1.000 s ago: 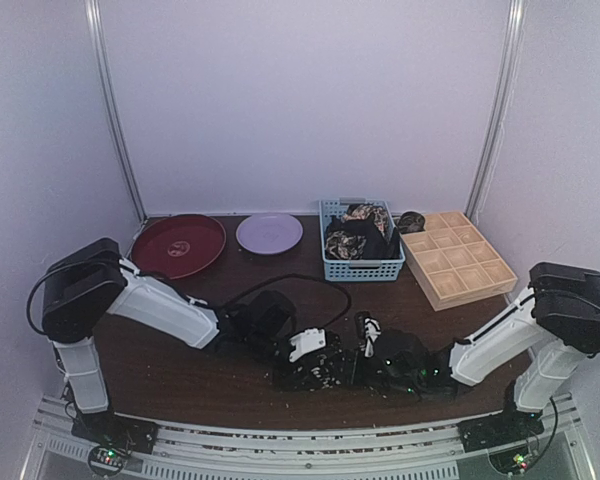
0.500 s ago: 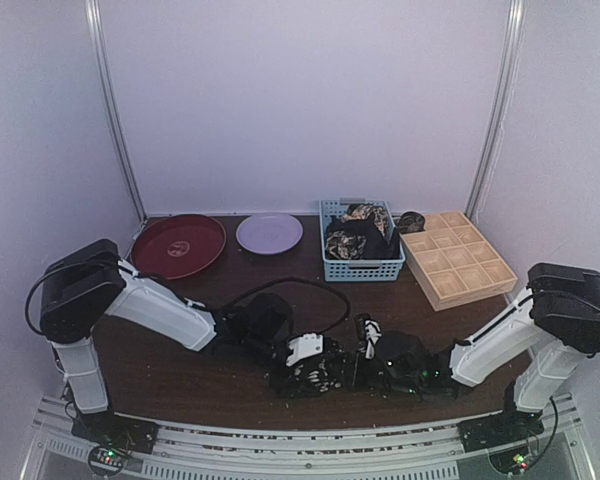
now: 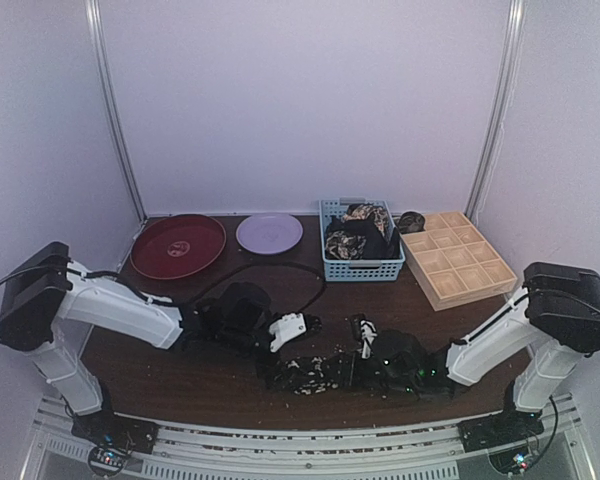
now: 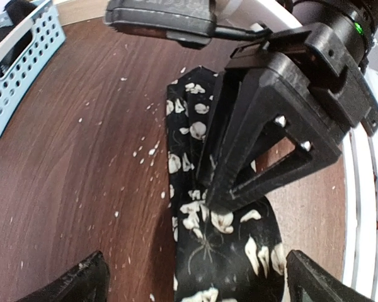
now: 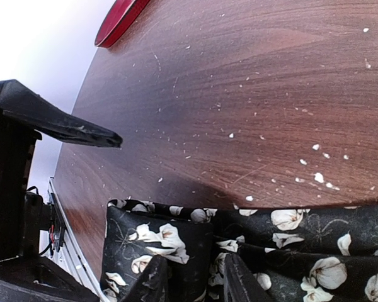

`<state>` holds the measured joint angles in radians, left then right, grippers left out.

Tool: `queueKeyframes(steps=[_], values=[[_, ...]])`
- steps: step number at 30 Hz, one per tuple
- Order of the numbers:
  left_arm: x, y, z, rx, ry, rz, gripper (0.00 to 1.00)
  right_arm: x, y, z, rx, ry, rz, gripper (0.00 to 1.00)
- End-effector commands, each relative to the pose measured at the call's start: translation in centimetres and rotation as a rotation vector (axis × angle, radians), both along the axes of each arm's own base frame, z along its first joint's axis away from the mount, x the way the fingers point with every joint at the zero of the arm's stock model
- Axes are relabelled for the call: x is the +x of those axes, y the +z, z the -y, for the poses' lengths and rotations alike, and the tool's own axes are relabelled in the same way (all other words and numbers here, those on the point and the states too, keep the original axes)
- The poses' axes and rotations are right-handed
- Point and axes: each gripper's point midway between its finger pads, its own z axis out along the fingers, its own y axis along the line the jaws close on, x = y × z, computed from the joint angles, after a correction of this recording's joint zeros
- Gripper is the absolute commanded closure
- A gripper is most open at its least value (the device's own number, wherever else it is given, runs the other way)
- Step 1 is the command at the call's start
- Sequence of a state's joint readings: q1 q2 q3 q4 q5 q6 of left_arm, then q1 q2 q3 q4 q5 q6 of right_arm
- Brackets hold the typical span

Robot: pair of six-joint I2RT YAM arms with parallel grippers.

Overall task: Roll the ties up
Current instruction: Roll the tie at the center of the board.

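Along the near edge of the table (image 3: 195,372) stand two arms, each with one gripper. At the far side, from the left, lie two plates: one red plate (image 3: 178,245) and, just beside it, one smaller purple plate (image 3: 269,232). Next comes one blue basket (image 3: 361,269) with a heap of ties (image 3: 355,236) in it, too tangled to count. Right of that, one gridded wooden tray (image 3: 460,262) sits near the basket, with one small dark bundle (image 3: 411,221) at its far left corner; what it is cannot be told. One tie (image 3: 310,370) lies stretched out on the bare wood near the front, between the two grippers. The left arm (image 3: 110,305) reaches in low from the left, and the left gripper (image 3: 290,328) hovers just beyond the tie's left part, its fingers spread wide and empty; in the wrist view its two tips stand well apart on either side of the strip. The right arm (image 3: 485,345) reaches in from the right, and the right gripper (image 4: 215,200) has its fingers partly closed on the tie, pinching a fold of the cloth near its right end. Compared with a second earlier, the left gripper has let go and drawn back to the left and away from the tie, its fingers wider, and the whole left arm has swung leftward. The tie now lies flatter and longer. The right gripper has hardly moved. Plates, basket and tray are where they were.
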<state>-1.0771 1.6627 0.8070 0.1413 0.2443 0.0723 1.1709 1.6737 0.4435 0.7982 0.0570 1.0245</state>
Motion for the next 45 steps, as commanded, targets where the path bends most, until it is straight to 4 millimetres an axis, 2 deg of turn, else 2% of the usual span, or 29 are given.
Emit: queueKeyframes(steps=[1,5,7,8,9,10,12,13,16,19,22,29,37,45], values=[[-0.1,0.6,-2.3,-0.015,0.096,-0.042,0.02,-0.4,-0.8,-0.6,-0.035,0.027,-0.019,0.68],[-0.4,2.1,-4.0,-0.094,0.164,-0.06,0.02,-0.5,-0.9,-0.8,-0.041,0.029,-0.022,0.68],[-0.2,2.0,-5.1,-0.097,0.219,-0.072,0.02,-0.6,-0.9,-0.9,-0.043,0.031,-0.024,0.68],[-0.3,2.1,-5.3,-0.103,0.229,-0.082,0.06,-0.6,-0.9,-1.0,-0.045,0.032,-0.024,0.68],[-0.6,1.7,-5.7,-0.099,0.236,-0.098,0.12,-0.7,-1.0,-1.1,-0.049,0.035,-0.024,0.68],[-0.8,1.6,-5.8,-0.103,0.24,-0.118,0.24,-0.7,-1.0,-1.1,-0.052,0.034,-0.024,0.68],[-1.0,0.9,-6.3,-0.101,0.274,-0.156,0.57,-0.7,-1.1,-1.3,-0.057,0.04,-0.026,0.68],[-1.3,0.4,-6.4,-0.103,0.279,-0.178,0.69,-0.8,-1.1,-1.4,-0.057,0.042,-0.026,0.68],[-1.9,-0.7,-6.9,-0.113,0.294,-0.225,0.9,-0.8,-1.2,-1.5,-0.061,0.044,-0.025,0.68],[-2.1,-1.9,-7.3,-0.108,0.318,-0.253,1.0,-0.9,-1.2,-1.4,-0.067,0.043,-0.023,0.68],[-2.5,-2.5,-6.8,-0.12,0.311,-0.269,1.0,-1.0,-1.4,-1.2,-0.073,0.043,-0.025,0.68],[-2.6,-3.3,-3.9,-0.129,0.268,-0.287,1.0,-1.1,-1.3,-1.6,-0.076,0.061,-0.019,0.68],[-2.5,-1.2,-1.8,-0.202,0.222,-0.282,1.0,-1.1,-1.0,-1.6,-0.073,0.064,-0.011,0.68],[-1.9,-1.0,-1.8,-0.18,0.243,-0.26,1.0,-1.0,-1.1,-0.7,-0.112,0.058,0.013,0.7]])
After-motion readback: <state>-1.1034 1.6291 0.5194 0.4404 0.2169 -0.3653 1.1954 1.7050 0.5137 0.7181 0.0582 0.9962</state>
